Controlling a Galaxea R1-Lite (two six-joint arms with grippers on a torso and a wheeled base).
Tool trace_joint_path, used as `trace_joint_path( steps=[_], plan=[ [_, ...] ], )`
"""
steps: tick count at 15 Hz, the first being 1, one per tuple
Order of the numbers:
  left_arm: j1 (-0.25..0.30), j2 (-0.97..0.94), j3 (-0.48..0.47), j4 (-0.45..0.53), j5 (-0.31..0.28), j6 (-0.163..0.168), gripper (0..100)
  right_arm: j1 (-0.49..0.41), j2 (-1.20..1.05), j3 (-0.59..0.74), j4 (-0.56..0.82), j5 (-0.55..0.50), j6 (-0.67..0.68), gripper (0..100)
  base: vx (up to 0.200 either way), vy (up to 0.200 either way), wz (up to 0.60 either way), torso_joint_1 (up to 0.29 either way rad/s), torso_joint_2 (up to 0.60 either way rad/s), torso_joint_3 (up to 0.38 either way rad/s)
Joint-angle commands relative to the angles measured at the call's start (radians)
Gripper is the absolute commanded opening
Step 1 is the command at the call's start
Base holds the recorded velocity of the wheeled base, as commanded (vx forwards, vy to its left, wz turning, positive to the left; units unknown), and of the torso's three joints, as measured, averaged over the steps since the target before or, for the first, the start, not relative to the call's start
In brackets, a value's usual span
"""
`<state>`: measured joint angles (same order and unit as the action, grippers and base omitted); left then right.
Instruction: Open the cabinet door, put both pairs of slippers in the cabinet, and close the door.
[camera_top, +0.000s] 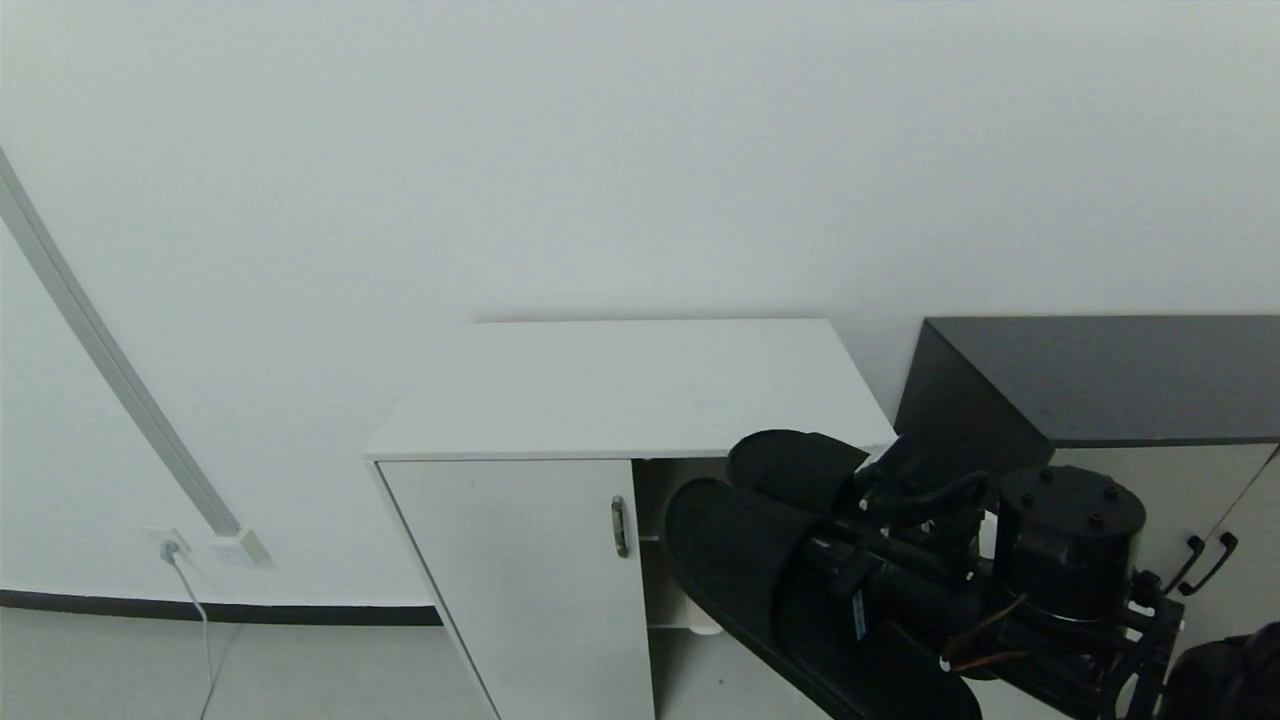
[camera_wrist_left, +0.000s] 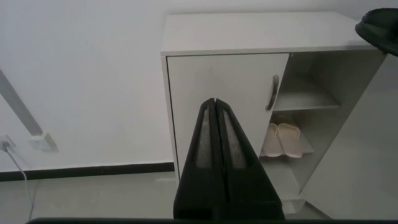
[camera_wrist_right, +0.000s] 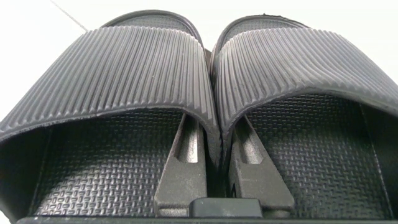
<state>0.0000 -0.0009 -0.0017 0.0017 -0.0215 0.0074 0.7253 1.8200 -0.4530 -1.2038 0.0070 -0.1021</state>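
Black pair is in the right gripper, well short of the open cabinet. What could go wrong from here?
1. The right gripper pinches only the touching inner walls of the black slippers; one could slide free.
2. The pair hangs tilted well short of the cabinet and may catch going in.
3. Light slippers already lie inside; the black pair could shove them.

Slippers, 4: two black slippers (camera_top: 760, 560), one pair; two pale slippers (camera_wrist_left: 283, 138), one pair.
Cabinets, 2: one white cabinet (camera_top: 620, 390), left; one dark-topped cabinet (camera_top: 1100, 375), right.
Door handles, 3: one metal handle (camera_top: 619, 526), left unit; two black handles (camera_top: 1205, 560), right unit.
Wall plates (camera_top: 165, 545), 2, far left.
Cable (camera_top: 200, 620), 1.
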Motion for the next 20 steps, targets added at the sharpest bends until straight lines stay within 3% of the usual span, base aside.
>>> trace_joint_path(
  steps=[1, 20],
  plan=[
    [0.000, 0.001, 0.000, 0.000, 0.000, 0.000, 0, 0.000, 0.005, 0.000, 0.000, 0.001, 0.001, 0, 0.000, 0.000, 0.00, -0.222, 0.51, 0.290],
    [0.000, 0.001, 0.000, 0.000, 0.000, -0.003, 0, 0.005, 0.025, 0.014, -0.043, 0.001, -0.007, 0, 0.000, 0.000, 0.00, -0.186, 0.51, 0.326]
  ],
)
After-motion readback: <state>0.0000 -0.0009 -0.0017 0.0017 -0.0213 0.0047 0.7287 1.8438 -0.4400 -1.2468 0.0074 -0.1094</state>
